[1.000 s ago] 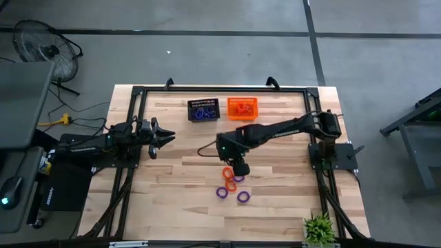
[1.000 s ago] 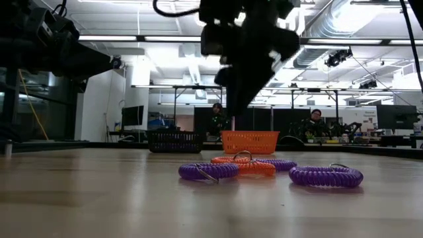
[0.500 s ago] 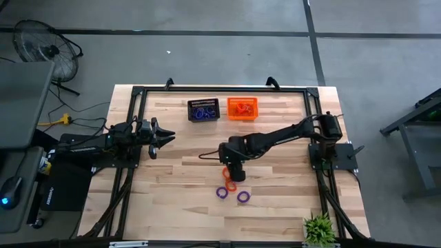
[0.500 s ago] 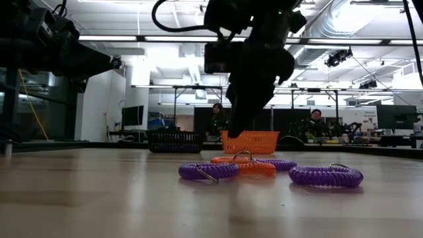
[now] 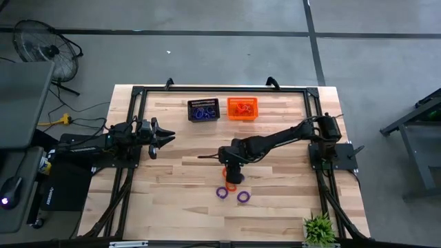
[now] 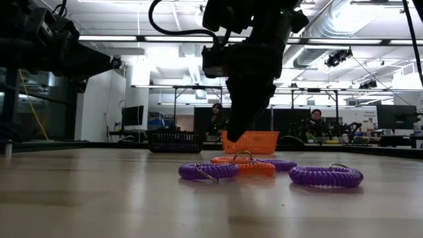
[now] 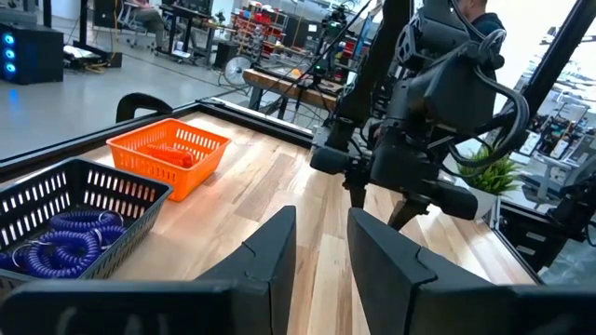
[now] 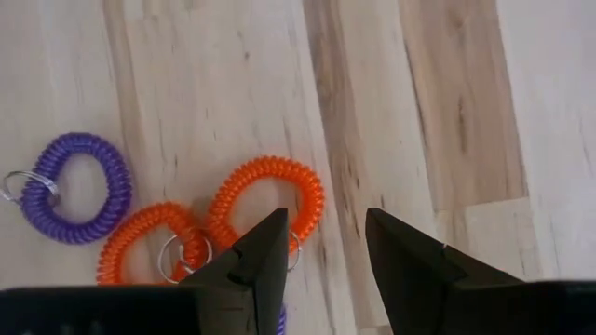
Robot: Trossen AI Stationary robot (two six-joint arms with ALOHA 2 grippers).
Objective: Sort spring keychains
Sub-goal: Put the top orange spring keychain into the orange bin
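Note:
Several spring keychains lie flat on the table near its middle. In the right wrist view I see two orange coils (image 8: 270,200) (image 8: 149,244) touching each other and a purple coil (image 8: 74,186). The high view shows two more purple coils (image 5: 222,193) (image 5: 242,197). My right gripper (image 8: 326,251) is open and hovers above the orange coils (image 6: 244,165), touching nothing. My left gripper (image 5: 164,136) is open and empty at the table's left. The black basket (image 5: 203,109) holds purple coils, and the orange basket (image 5: 242,108) holds orange ones.
Both baskets stand side by side near the table's far edge. A dark frame (image 5: 138,93) runs around the table. A small green plant (image 5: 318,229) stands at the near right corner. People sit in the room behind the table (image 6: 216,119).
My right gripper has come down toward the cluster of keychains and shifted a little toward the table's left and near edge. It is still open. The keychains have not moved.

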